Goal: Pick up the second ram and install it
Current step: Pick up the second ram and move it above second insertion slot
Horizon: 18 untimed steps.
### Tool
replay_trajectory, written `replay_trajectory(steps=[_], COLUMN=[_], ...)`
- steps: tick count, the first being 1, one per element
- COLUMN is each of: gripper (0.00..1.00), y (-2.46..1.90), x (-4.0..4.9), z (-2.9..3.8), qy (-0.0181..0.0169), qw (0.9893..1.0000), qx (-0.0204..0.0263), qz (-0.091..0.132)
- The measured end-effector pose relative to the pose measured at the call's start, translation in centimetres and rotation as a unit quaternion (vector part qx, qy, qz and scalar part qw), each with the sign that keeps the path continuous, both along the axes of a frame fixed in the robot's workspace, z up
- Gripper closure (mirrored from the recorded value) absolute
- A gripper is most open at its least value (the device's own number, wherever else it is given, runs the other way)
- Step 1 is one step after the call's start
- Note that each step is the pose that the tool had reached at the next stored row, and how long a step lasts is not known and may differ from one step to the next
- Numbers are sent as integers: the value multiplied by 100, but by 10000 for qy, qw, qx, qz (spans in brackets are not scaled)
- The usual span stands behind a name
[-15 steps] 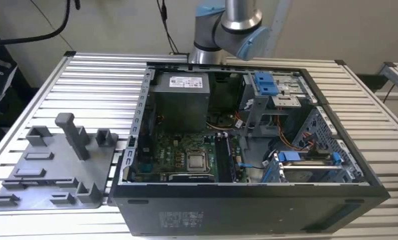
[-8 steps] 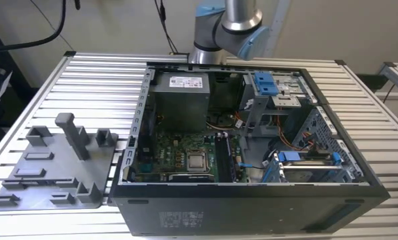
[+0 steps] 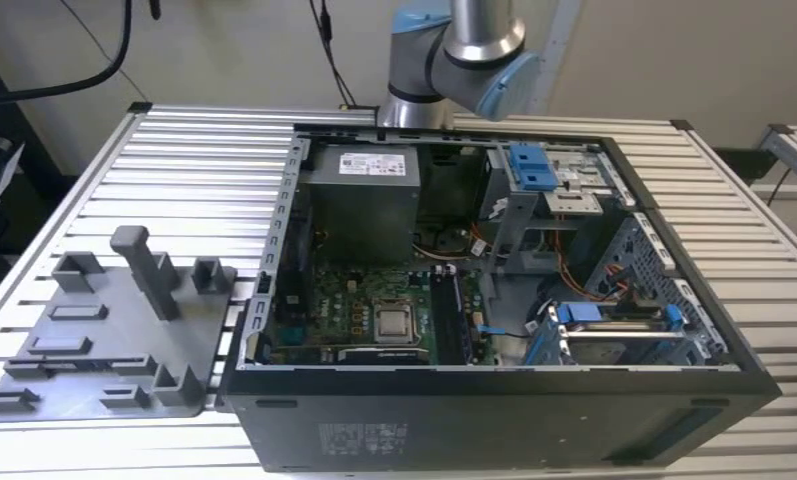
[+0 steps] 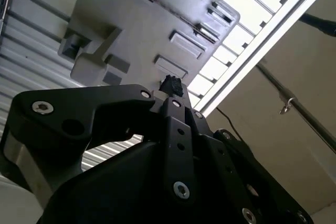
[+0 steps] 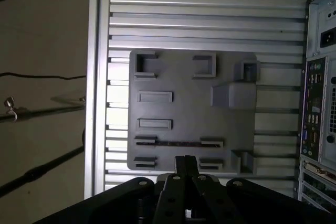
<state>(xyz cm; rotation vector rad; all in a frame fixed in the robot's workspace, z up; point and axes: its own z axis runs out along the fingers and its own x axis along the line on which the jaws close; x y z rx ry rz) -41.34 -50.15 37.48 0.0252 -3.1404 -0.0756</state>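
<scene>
**Second ram in tray, hand shut above it**

The second ram (image 5: 178, 143) is a thin dark strip standing on its long edge in the grey holder tray (image 5: 189, 77). It spans two small end holders in a row on the side of the tray nearest the hand, and nothing touches it.

In the first wrist view the hand (image 5: 185, 160) is above that side of the tray, high over the ram and clear of it. Its fingertips (image 5: 181, 164) are clenched together with only a seam between them and grasp nothing. The second wrist view shows the hand's black linkage from behind, with the tray well below it.

The tray sits on the slatted metal tabletop (image 3: 185, 180), by the edge on the exterior view's left. It carries several empty holders and one tall upright post (image 3: 138, 265).

The open computer case (image 3: 505, 420) lies just beside the tray and takes up the middle of the tabletop. The square silver CPU chip (image 3: 395, 322) is on the board inside, and blue brackets (image 3: 532, 165) sit toward the far side. The arm (image 3: 458, 50) rises beyond the far edge of the case.
</scene>
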Motion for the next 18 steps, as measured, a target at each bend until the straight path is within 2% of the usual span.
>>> replay_trajectory(steps=[7, 18], gripper=[89, 89], y=[-1, -1], x=[0, 0], z=[0, 0], qy=[0, 1], qw=[10000, 9995], qx=[0, 0], qz=[-19, -328])
